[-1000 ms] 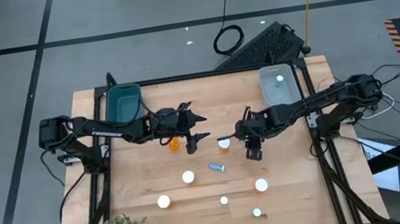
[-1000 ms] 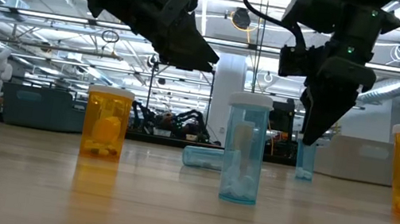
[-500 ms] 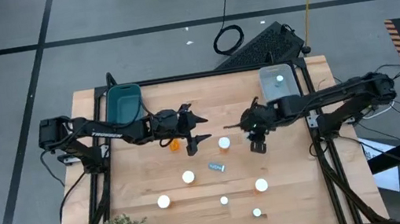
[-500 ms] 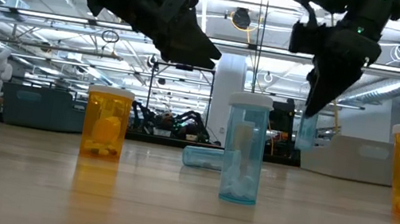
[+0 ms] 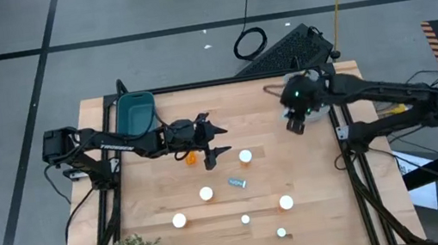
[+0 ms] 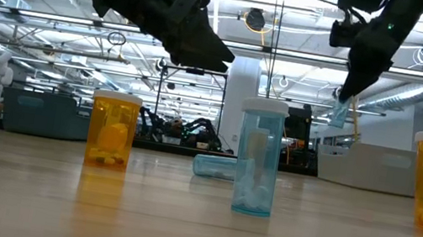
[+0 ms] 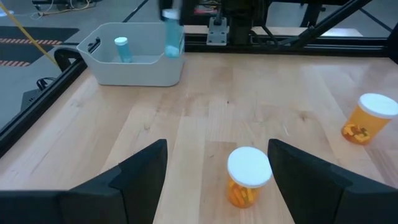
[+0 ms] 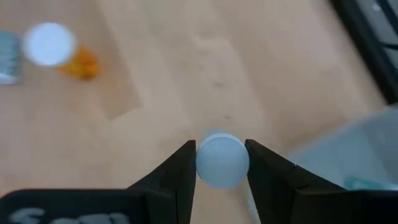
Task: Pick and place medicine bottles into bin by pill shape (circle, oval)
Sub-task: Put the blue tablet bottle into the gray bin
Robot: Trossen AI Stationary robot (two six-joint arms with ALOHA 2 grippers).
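- Teal plastic bin (image 5: pixel 134 112): sitting at the far left corner of the pale wooden tabletop (image 5: pixel 160 196).
- Left gripper (image 5: pixel 214 141): hovering with fingers spread and nothing between them, above an orange cylindrical medicine bottle with a round white cap (image 7: pixel 249 177) that is standing upright on the tabletop just ahead of it.
- Further white-capped bottles: standing upright across the near half of the tabletop, among them one at (image 5: pixel 205 194) and one at (image 5: pixel 179 220); a pale blue bottle (image 5: pixel 237 183) is lying on its side between them.
- Pale blue upright bottle (image 6: pixel 258 157): standing closest to the low camera, white pills showing inside.
- Right gripper (image 5: pixel 296 120): gripping a pale blue white-capped bottle (image 8: pixel 222 160) between its fingers, lifted clear of the tabletop, at the near edge of the grey bin.
- Grey translucent plastic bin (image 7: pixel 134 55): sitting at the far right corner, holding one pale blue bottle (image 7: pixel 123 49).
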